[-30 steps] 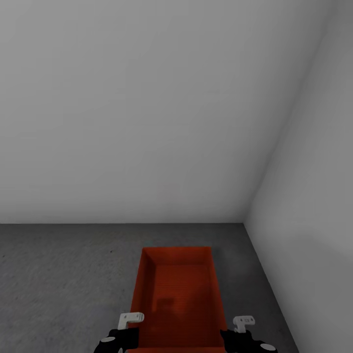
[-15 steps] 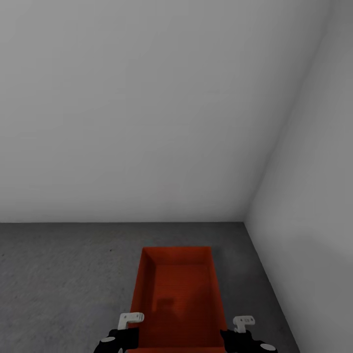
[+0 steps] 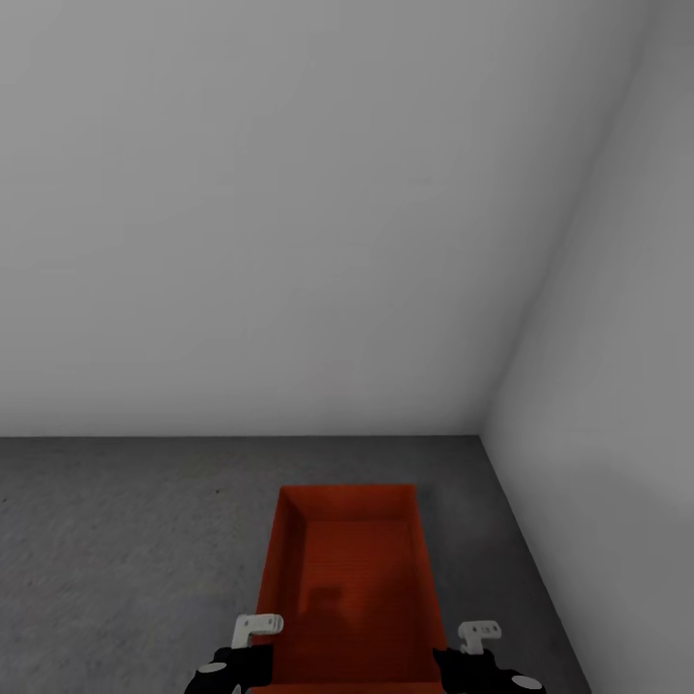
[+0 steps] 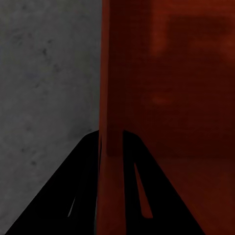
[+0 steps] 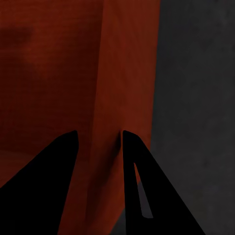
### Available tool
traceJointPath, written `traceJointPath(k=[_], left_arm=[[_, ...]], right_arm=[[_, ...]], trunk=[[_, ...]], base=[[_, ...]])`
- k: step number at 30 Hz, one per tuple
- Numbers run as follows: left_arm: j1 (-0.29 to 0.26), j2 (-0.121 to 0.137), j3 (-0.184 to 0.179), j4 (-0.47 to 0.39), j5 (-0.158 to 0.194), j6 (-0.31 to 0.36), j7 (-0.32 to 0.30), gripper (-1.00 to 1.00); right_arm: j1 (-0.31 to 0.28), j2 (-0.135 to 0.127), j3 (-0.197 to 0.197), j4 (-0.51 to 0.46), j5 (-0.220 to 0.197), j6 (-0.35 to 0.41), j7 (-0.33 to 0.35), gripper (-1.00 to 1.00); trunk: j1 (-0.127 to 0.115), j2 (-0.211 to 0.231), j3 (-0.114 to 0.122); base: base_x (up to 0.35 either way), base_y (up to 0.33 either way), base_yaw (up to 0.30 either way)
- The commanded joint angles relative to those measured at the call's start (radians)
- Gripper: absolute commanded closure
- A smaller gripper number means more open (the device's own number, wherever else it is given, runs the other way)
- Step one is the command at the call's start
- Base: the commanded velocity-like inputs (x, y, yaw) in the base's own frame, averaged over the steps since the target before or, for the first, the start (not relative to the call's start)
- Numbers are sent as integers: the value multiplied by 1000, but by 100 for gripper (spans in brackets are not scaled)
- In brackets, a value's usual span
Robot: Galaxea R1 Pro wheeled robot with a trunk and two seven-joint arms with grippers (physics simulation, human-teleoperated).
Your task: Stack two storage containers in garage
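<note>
Left gripper (image 3: 253, 644): a finger is set on each side of the bin's left wall in the left wrist view, so the wall is taken to be pinched.
Right gripper (image 3: 470, 648): the bin's right wall is straddled likewise in the right wrist view, with a sliver of gap seen at one finger; a grip is judged, not certain.
Change: the floor and wall edge are shifted slightly over the last second; camera, grippers and bin are being lowered slowly together.
Meaning: a settled hold is suggested, with the bin being slowly lowered.
Walls (image 3: 289, 212): plain pale grey, smooth, met in a corner ahead and to the right of the grippers.
Floor (image 3: 116, 540): dark grey concrete, rough and mottled, spread beneath and beside both grippers; the garage is taken to be reached.
Bin (image 3: 352, 569): orange-red, rectangular, open-topped, thin smooth walls, faintly ribbed bottom; held between the two grippers and stretched forward from them.
Fingers (image 4: 83, 196): black, tapered wedges.
</note>
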Motion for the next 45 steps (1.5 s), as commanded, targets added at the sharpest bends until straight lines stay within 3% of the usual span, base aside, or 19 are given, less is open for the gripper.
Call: traceJointPath(k=[1, 4, 21, 29, 40, 45], left_arm=[[-1, -33, 4, -38, 1, -54, 8, 100], [-1, -33, 4, -38, 1, -54, 8, 100], [-1, -33, 4, -38, 1, -53, 8, 100], [-1, -33, 3, -37, 1, -54, 8, 100], [-1, -33, 3, -38, 3, -54, 8, 100], [-1, -34, 3, -37, 1, -54, 8, 100]], right_arm=[[0, 2, -17, 2, 14, 0, 9, 100], [0, 1, -17, 2, 14, 0, 9, 100], [0, 2, -17, 2, 14, 0, 9, 100], [0, 2, -17, 2, 14, 0, 9, 100], [0, 2, -17, 2, 14, 0, 9, 100], [0, 2, -17, 2, 14, 0, 9, 100]], trunk=[[4, -8, -4], [15, -29, -13], [15, -29, -13], [46, -85, -39], [46, -85, -39], [65, -120, -54]], base=[[0, 0, 0], [0, 0, 0], [0, 0, 0], [0, 0, 0], [0, 0, 0], [0, 0, 0]])
